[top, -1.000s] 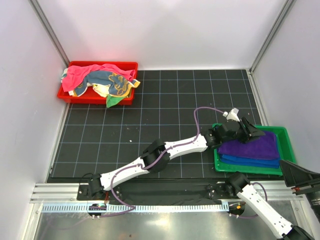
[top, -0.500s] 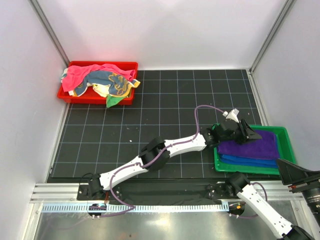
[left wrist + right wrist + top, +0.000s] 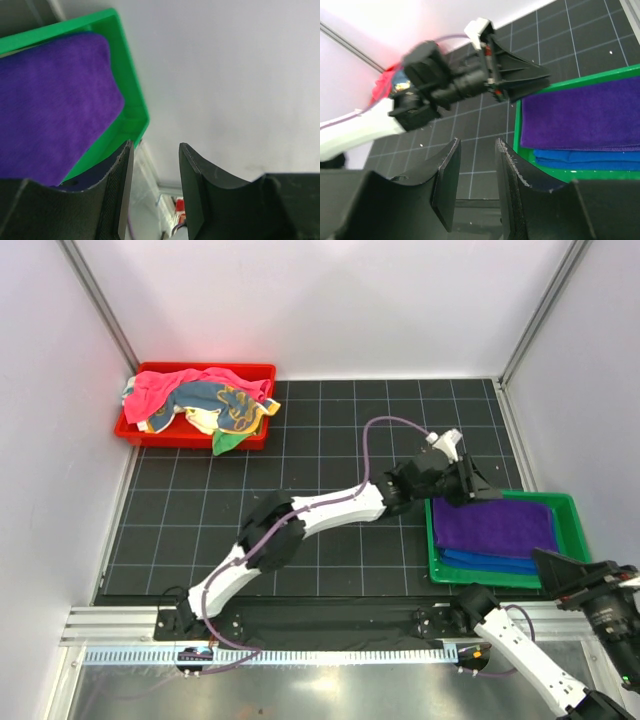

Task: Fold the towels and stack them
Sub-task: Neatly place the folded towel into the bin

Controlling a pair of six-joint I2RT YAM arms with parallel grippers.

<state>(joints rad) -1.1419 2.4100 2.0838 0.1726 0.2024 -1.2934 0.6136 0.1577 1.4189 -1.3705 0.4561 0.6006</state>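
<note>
The folded purple towel (image 3: 493, 528) lies atop blue towels (image 3: 490, 563) in the green tray (image 3: 500, 579) at 4 o'clock on the gridded mat (image 3: 300, 465). Loose pink and teal-and-yellow towels (image 3: 200, 400) are heaped in the red tray (image 3: 190, 439) at 10 o'clock. The left gripper (image 3: 155, 150), jaws moderately apart and empty, hangs at the green tray's 11 o'clock corner with its arm (image 3: 320, 515) slanting across mid-mat, while the right gripper (image 3: 476, 145), narrowly apart and empty, sits off the 5 o'clock corner. The right wall (image 3: 590, 390) stands near the tray's 3 o'clock rim, with open mat toward 12 o'clock.

A black mat (image 3: 300, 440) with thin white squares covers the table. Plain white walls (image 3: 330, 300) stand on three sides, with grey metal posts (image 3: 100, 310) in the back corners. A shiny metal rail (image 3: 110, 625) runs along the front.
</note>
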